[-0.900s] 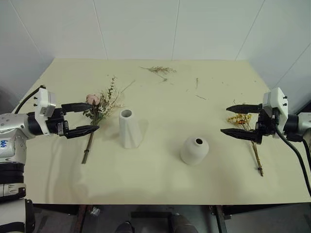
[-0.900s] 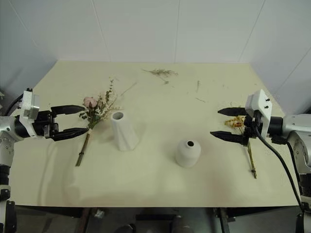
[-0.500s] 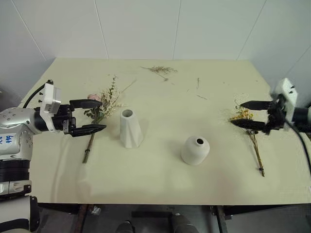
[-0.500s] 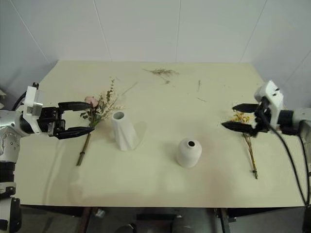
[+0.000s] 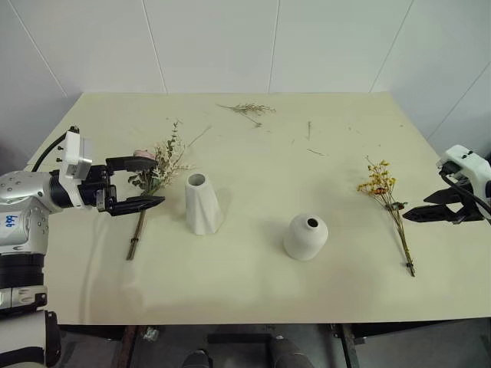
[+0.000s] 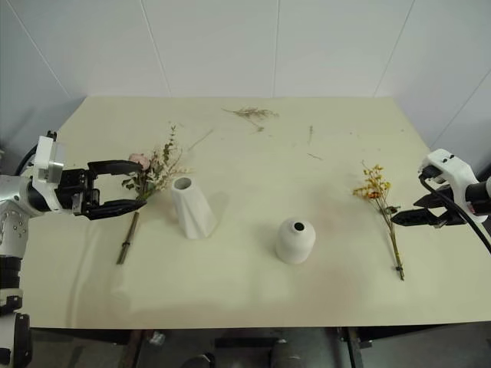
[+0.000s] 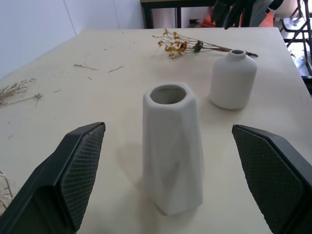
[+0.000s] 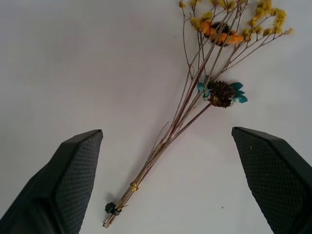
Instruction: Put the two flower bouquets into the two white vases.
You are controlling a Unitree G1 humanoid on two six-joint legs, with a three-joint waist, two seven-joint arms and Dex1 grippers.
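The pink-flower bouquet (image 5: 158, 164) lies on the table's left side, its stem (image 5: 136, 234) pointing toward the front edge. My left gripper (image 5: 147, 182) is open above that stem, its fingers pointing at the tall twisted white vase (image 5: 202, 204), which stands upright just to the right. The short round white vase (image 5: 306, 236) stands right of centre. Further right lies the yellow bouquet (image 5: 388, 201) with its little sunflower (image 8: 222, 92). My right gripper (image 5: 420, 211) is open at the table's right edge, just right of the thin stems (image 8: 168, 139) and apart from them.
A loose dried brown sprig (image 5: 247, 110) lies near the back edge, with small twig bits (image 5: 309, 130) to its right. The cream table (image 5: 253, 284) meets white walls at the back and sides. Dark furniture (image 7: 234, 9) shows beyond the table's right side.
My right gripper has drawn back to the right, from around the yellow blossoms to the table's edge, still open. The yellow bouquet stays lying flat. My left gripper has kept its place.
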